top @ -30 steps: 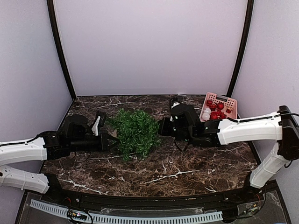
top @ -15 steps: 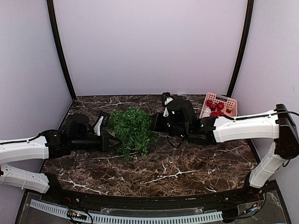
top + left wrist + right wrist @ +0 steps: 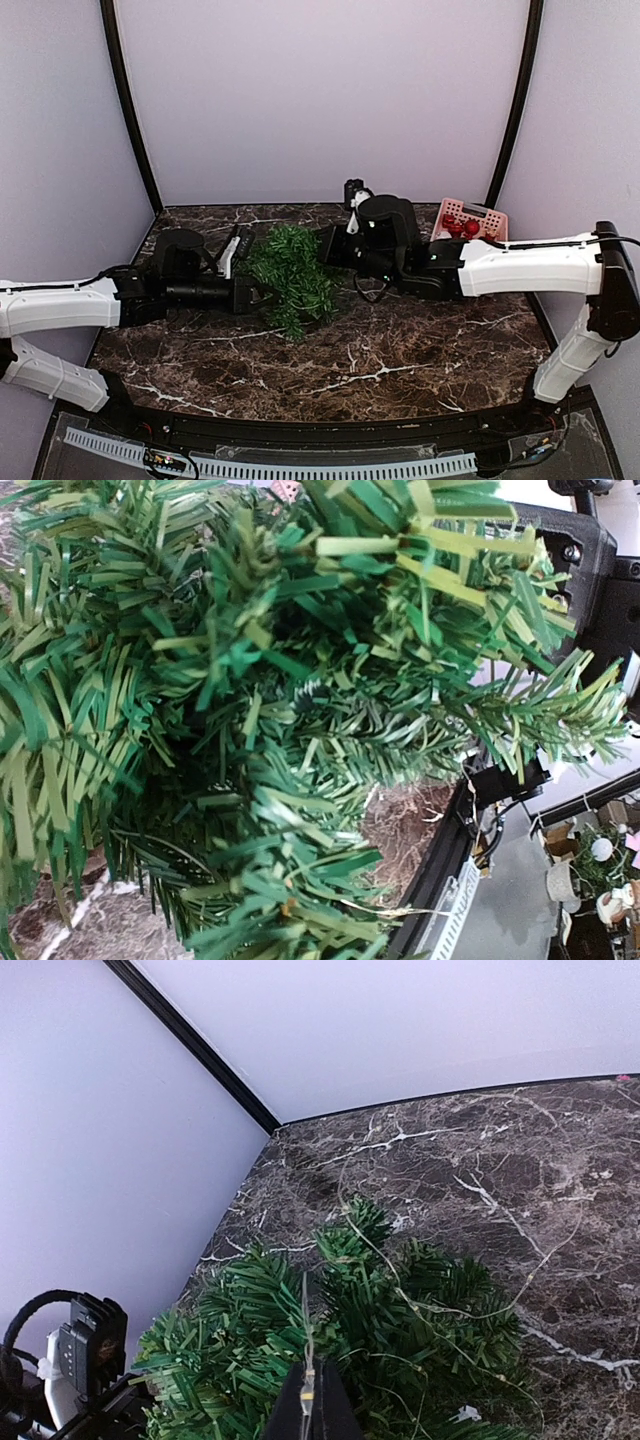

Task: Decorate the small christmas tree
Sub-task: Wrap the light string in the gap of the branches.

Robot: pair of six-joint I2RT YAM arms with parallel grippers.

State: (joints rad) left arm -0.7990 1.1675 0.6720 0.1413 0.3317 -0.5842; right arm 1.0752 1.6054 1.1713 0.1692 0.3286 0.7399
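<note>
1. left gripper (image 3: 258, 294): the nearer of the two, pushed into the left near flank of the small christmas tree (image 3: 292, 278); jaws closed and buried in needles; cannot tell what is held, if anything.
2. tree at the middle of the table (image 3: 380, 372), between both grippers; base hidden, long axis not readable.
3. right gripper (image 3: 311, 1407): at the tree's far right edge, over the crown; pinched tight on a thin light wire (image 3: 305, 1320), looped across the branches and onto the marble at right.
4. judged: next drape to run left and near from the right gripper, over the foliage.
5. pink basket (image 3: 487, 216): far right, apart from the tree.
</note>
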